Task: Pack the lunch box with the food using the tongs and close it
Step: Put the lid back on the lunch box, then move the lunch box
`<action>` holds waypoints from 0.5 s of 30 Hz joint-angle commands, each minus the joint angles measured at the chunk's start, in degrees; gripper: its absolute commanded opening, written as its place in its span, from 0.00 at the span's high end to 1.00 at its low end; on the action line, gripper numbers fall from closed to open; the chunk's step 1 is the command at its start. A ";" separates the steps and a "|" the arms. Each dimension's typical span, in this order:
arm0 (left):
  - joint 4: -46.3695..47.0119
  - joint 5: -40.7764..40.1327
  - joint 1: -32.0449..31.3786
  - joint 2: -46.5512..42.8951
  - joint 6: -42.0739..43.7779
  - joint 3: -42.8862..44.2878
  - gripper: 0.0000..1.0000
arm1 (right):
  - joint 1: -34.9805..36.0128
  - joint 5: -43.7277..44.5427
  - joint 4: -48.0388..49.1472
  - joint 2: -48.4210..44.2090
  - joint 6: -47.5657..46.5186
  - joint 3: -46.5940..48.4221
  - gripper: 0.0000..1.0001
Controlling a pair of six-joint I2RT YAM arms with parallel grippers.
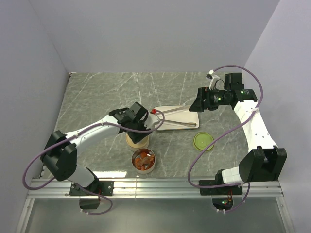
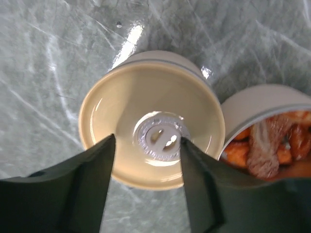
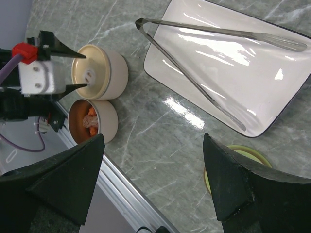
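The lunch box shows as two round cream pots. One [image 1: 137,141] wears a tan lid [image 2: 150,111] with a small white knob [image 2: 163,141]. The other pot [image 1: 144,160] is uncovered and holds the food [image 2: 265,148], orange chunks and a brownish piece. My left gripper [image 2: 148,141] hangs just over the tan lid, open, its fingers [image 2: 97,179] either side of the knob. The silver tongs [image 3: 189,82] lie spread in a V on the white plate [image 3: 252,87]. My right gripper [image 3: 153,141] hovers open and empty near the plate's right end [image 1: 197,104].
A green round lid [image 1: 203,141] lies flat on the marble table to the right of the pots, partly behind my right finger [image 3: 252,154]. The metal rail of the table's front edge [image 1: 155,183] runs close in front of the food pot.
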 commanded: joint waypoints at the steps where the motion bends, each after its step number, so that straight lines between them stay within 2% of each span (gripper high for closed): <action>1: -3.51 2.38 0.01 -5.76 9.50 4.41 0.37 | 0.08 -0.40 -0.58 -0.95 -0.98 1.84 0.11; 2: -3.69 4.92 0.27 -7.25 15.18 5.82 0.27 | 0.00 -0.23 -0.67 -0.95 -1.07 2.10 0.11; 4: -6.31 8.18 0.71 -11.48 21.62 7.23 0.17 | -0.01 0.03 -0.76 -1.04 -1.25 2.37 0.11; 5: -7.99 10.20 0.88 -12.53 25.40 8.63 0.09 | -0.01 0.12 -0.76 -1.04 -1.25 2.72 0.11; 6: -9.48 13.52 0.97 -14.37 33.09 9.08 0.02 | -0.01 0.38 -0.58 -1.04 -1.25 2.81 0.11; 8: -13.86 17.93 2.02 -16.14 41.22 9.26 0.01 | -0.01 0.56 -0.49 -1.04 -1.08 3.07 0.11; 9: -15.28 22.21 2.46 -17.54 50.31 9.00 0.01 | -0.09 0.74 -0.32 -1.04 -0.90 3.16 0.10; 10: -16.95 23.65 2.73 -18.16 55.01 8.56 0.01 | -0.09 0.91 -0.23 -0.95 -0.81 3.34 0.10; 13: -21.34 25.59 3.17 -17.74 68.56 8.54 0.01 | -0.53 1.18 -0.23 -0.86 -0.81 3.95 0.10; 15: -27.93 26.03 3.17 -13.61 76.65 10.74 0.00 | -0.71 1.35 -0.58 -0.78 -1.07 4.48 0.09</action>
